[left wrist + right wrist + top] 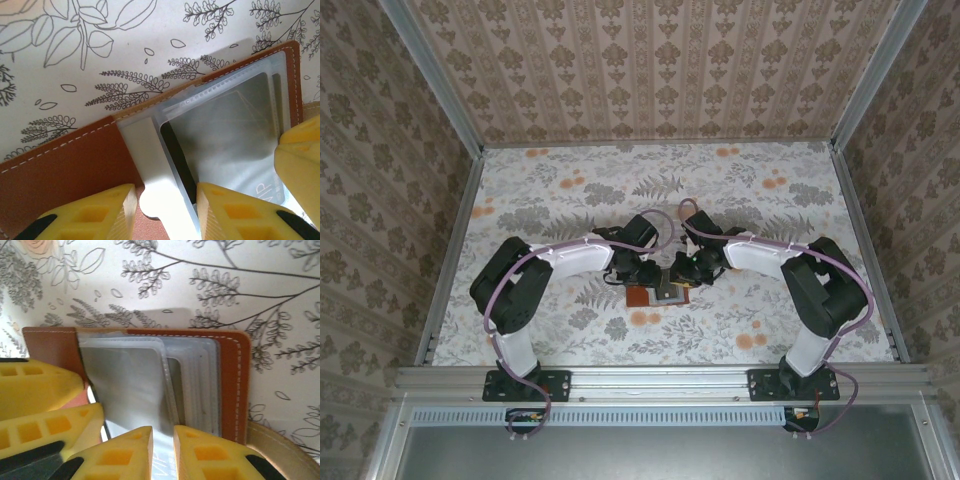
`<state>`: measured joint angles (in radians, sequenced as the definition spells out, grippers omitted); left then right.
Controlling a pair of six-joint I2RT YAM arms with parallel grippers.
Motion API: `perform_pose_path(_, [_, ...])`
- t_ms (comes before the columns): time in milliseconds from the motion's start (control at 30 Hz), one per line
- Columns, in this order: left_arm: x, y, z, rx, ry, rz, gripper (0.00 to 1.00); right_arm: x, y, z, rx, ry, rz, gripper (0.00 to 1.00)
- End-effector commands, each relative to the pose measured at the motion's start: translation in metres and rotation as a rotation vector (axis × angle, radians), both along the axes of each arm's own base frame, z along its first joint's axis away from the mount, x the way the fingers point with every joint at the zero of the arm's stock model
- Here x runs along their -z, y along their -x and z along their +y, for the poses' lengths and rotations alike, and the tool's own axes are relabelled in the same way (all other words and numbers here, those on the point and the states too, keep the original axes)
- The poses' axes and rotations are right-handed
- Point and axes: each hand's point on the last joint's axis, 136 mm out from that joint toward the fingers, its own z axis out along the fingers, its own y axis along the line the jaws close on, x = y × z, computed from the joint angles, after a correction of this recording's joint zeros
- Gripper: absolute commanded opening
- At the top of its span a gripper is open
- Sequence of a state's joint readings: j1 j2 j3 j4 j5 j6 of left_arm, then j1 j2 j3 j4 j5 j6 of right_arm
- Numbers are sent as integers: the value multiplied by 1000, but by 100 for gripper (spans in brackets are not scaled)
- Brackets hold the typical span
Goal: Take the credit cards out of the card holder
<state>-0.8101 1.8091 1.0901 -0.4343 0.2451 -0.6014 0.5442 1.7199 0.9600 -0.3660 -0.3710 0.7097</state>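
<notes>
- The left tool (pixel 162 202) stands with its jaws partly apart. They straddle the pale spine strip of the clear sleeves (pixel 200 380), one finger over the brown leather and the other over the sleeved side. This looks like a hold-down to keep the folder from sliding; whether it actually pinches the strip, I cannot tell.
- The right tool (pixel 163 440) comes in from the opposite side, its jaws almost together with a thin pale sheet showing in the narrow gap. It looks set to nip one edge, but I cannot tell whether it grips, or whether that edge is card or sleeve.
- The card holder (pixel 65 165) lies open and flat on the desk (pixel 620 190) between the two tools, sleeves fanned upward, which exposes the pocket mouths.
- The credit cards (pixel 225 135) sit inside those sleeves: a grey one faces up and a dark edge shows beside the spine. None is out yet.
- Beyond the holder, only the floral desk cover shows.
</notes>
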Motion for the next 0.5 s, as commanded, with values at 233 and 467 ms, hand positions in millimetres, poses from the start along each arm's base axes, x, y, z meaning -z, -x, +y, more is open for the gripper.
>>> perform_pose_path(233, [7,3,20,0,-78,2,35,7,12,-18,18,90,32,21])
perform_pose_path(467, [-3,0,18,-3,-60,-24,35,2,12,-19,21,88,24,19])
